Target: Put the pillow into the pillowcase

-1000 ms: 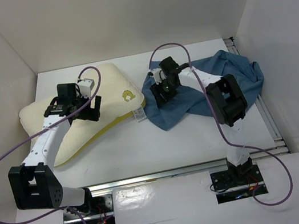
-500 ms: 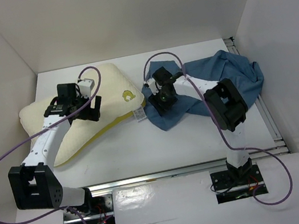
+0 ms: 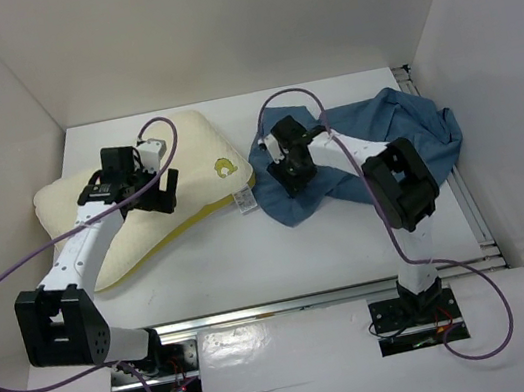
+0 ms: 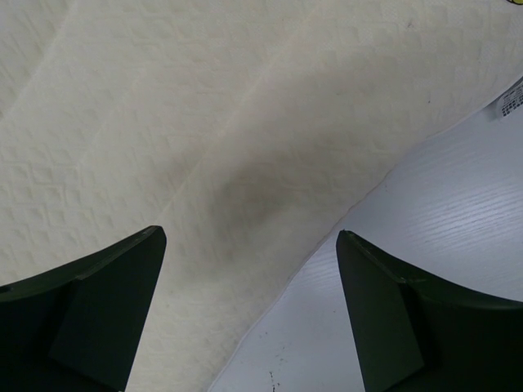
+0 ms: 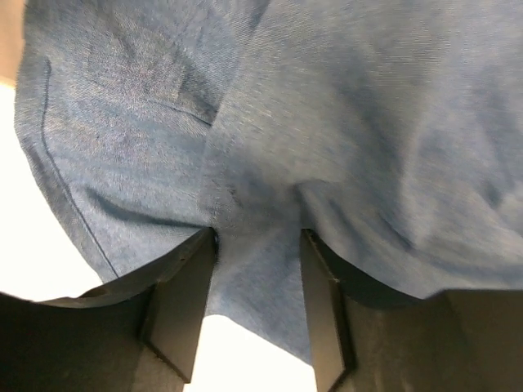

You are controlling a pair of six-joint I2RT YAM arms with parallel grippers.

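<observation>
Right end effector (image 5: 257, 314) shifted slightly; pillowcase (image 5: 368, 122) fold not yet pinched between fingers (image 5: 181, 314).

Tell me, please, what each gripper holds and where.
The right gripper is part open over the pillowcase near its left edge, holding nothing; the left gripper is open over the pillow, holding nothing.

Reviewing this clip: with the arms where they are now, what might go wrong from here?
1. The right gripper could pinch a bunched fold of the pillowcase, possibly both layers. Lifting might then not open the sleeve.
2. The left gripper hangs open over the pillow near its edge. Closing there may catch only a little fabric and slip.
3. The pillowcase lies crumpled with no opening visible, so the pillow could meet a closed side.
</observation>
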